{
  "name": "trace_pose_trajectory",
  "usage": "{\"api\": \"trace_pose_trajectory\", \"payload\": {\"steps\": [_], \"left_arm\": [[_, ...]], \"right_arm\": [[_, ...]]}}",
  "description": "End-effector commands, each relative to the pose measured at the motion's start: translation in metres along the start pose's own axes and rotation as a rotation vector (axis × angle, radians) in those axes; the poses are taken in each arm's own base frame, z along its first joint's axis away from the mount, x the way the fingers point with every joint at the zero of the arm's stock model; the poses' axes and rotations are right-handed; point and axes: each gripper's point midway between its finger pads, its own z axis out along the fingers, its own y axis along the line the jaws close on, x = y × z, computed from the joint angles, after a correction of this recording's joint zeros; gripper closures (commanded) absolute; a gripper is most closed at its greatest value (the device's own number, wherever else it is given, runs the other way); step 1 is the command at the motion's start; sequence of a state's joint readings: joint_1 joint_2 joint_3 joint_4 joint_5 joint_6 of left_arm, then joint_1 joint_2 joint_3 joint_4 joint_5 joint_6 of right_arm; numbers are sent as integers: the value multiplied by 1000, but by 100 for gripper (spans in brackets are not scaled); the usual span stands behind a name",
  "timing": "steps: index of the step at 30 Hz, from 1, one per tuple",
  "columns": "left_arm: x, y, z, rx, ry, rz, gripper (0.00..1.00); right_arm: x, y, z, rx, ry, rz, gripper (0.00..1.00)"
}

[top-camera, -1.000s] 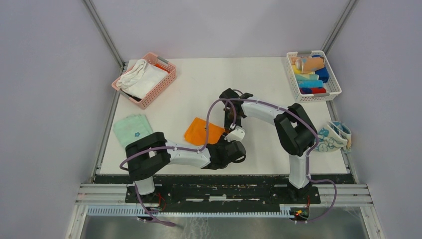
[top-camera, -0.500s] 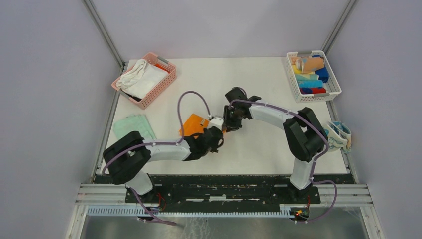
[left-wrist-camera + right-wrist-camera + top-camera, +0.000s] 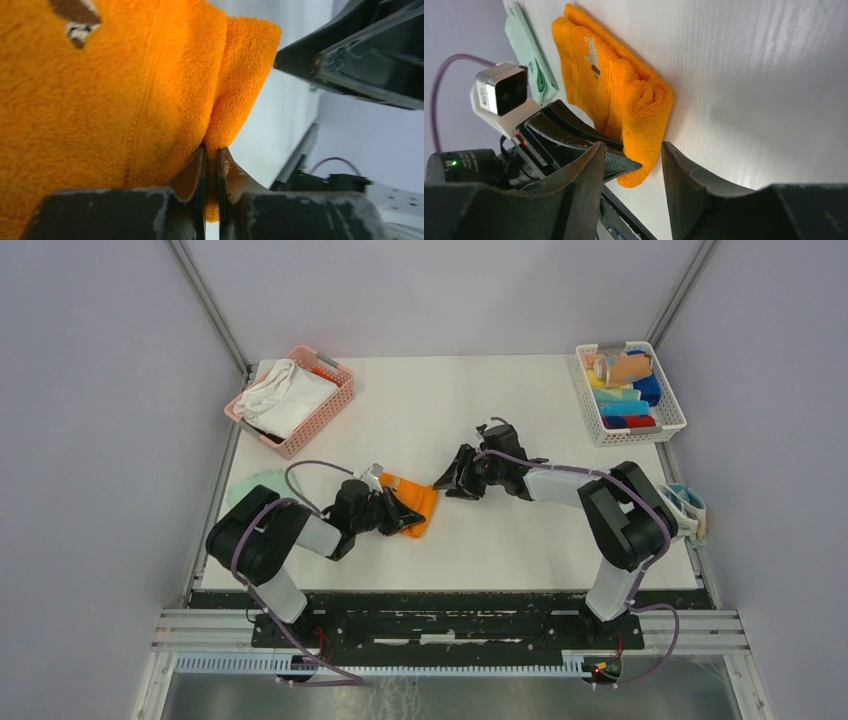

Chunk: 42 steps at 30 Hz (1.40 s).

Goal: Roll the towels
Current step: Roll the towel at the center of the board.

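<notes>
The orange towel (image 3: 418, 498) lies folded into a narrow bundle at the middle of the table. My left gripper (image 3: 398, 510) lies low at the towel's left side and is shut on its folded edge (image 3: 240, 65); the left wrist view shows cloth pinched between the jaws of the left gripper (image 3: 211, 148). My right gripper (image 3: 447, 483) stands open just right of the towel, apart from it; in the right wrist view the orange towel (image 3: 624, 95) shows beyond the right gripper (image 3: 633, 145). A mint green towel (image 3: 244, 487) lies flat at the left, half hidden by my left arm. A white and teal towel (image 3: 684, 508) hangs at the right table edge.
A pink mesh basket (image 3: 337, 400) holding a white cloth stands at the back left. A white basket (image 3: 668, 408) with several rolled towels stands at the back right. The two grippers are close together over the table's middle.
My left arm swung left and its gripper shut on the orange towel, drawing it into a narrower fold. My right gripper opened, let go and rose a little.
</notes>
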<state>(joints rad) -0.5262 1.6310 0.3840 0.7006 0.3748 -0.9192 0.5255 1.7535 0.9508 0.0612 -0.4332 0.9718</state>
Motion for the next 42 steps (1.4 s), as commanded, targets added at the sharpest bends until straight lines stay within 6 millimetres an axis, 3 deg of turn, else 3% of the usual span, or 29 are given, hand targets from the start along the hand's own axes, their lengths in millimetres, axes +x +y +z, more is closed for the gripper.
{"api": "trace_pose_trajectory", "payload": {"steps": [1, 9, 25, 28, 33, 36, 42], "left_arm": [[11, -18, -12, 193, 68, -258, 97], [13, 0, -16, 219, 56, -447, 97], [19, 24, -8, 71, 85, -416, 93], [18, 24, -9, 56, 80, -396, 87], [12, 20, -13, -3, 61, -283, 65], [2, 7, -18, -76, 25, -132, 54], [-14, -29, -35, -288, -102, 268, 39]], "right_arm": [[-4, 24, 15, -185, -9, 11, 46], [6, -3, 38, -145, 29, 54, 46], [36, -63, 61, 183, 121, 4, 52], [39, -72, 59, 272, 137, -26, 58], [34, -86, 40, 482, 132, -105, 69], [29, -86, 27, 576, 135, -144, 76], [23, -80, 15, 641, 147, -171, 78]]}}
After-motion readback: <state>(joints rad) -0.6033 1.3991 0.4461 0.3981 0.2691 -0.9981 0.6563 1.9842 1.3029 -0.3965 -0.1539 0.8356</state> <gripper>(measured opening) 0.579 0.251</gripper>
